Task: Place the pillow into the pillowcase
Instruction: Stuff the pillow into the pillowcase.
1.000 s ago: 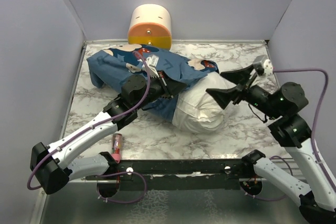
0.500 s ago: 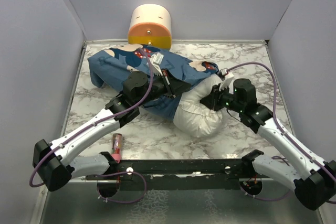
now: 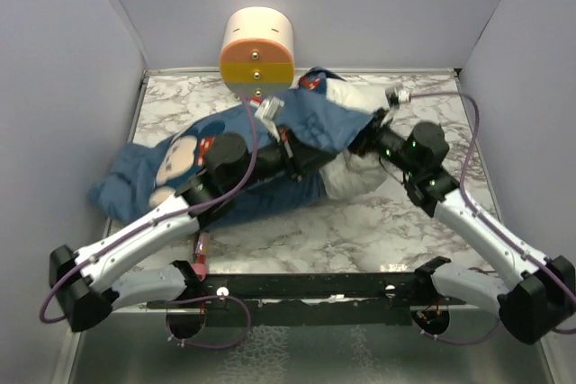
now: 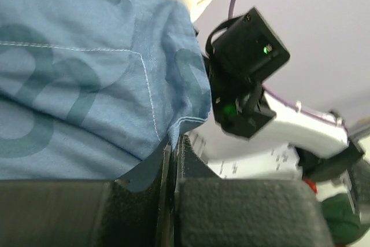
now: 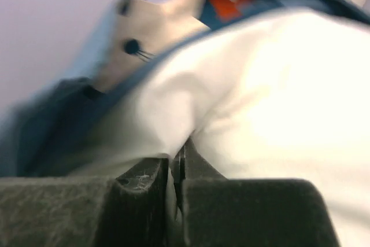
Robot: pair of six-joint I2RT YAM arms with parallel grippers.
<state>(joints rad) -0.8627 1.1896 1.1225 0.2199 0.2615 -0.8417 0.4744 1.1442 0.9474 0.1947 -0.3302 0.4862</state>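
Soft, crumpled blue pillowcase (image 3: 135, 184) with a mouse-face print sprawls across the marbled bench (image 3: 378, 231); plump white pillow (image 3: 355, 177) bulges out of its right end, partly covered; left claw (image 4: 173, 160) pinched tight on the case's stitched hem, only its wrist cam shows that; right claw (image 5: 176, 169) clamped on pillow fabric

A white, grey-veined marble-patterned tabletop (image 3: 378, 231) is largely covered from left to centre by a blue printed cloth pillowcase (image 3: 135, 182). A plump white fabric pillow (image 3: 360, 177) is partly enclosed by it, right of centre. A cream-and-orange cylinder (image 3: 258, 49) is set at the far edge, and a small red tube (image 3: 202, 252) at the near edge.
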